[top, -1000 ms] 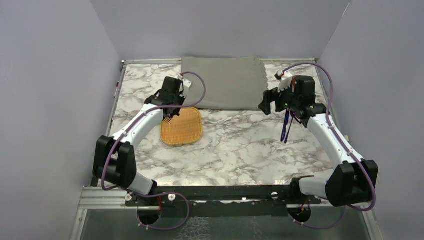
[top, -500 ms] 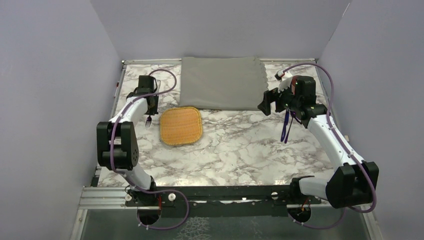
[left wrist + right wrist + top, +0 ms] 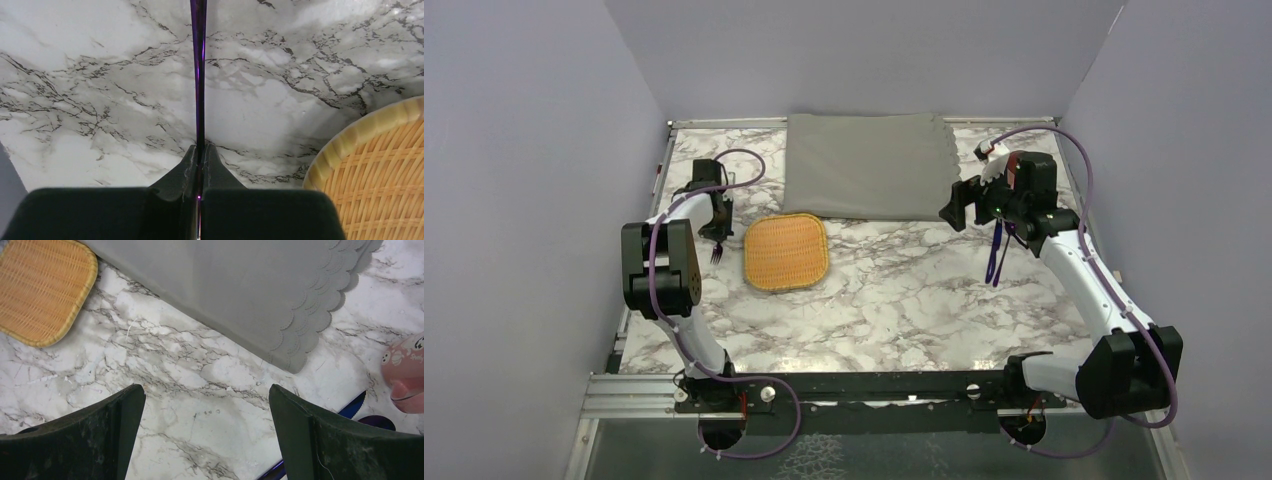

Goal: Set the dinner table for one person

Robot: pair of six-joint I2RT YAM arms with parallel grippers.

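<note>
The dinner table [image 3: 904, 290] is a marble top with metal edging. My left gripper [image 3: 716, 228] is shut on a thin purple fork [image 3: 716, 252], tines hanging down just left of the woven orange mat [image 3: 786, 251]. In the left wrist view the fork [image 3: 199, 75] runs edge-on out of the shut jaws [image 3: 200, 149], with the mat's rim [image 3: 380, 175] at the right. My right gripper [image 3: 956, 208] hovers open by the right corner of the grey scalloped placemat [image 3: 869, 165]; nothing is between its fingers [image 3: 206, 390].
Purple cutlery [image 3: 994, 255] lies under the right arm; a serrated knife blade [image 3: 352, 406] shows beside the right finger. A pink cup-like thing [image 3: 406, 372] sits at the far right of the right wrist view. Grey walls close in three sides.
The left arm has swung left with the fork, from above the woven mat to the marble beside its left edge. The right arm has stayed still.
</note>
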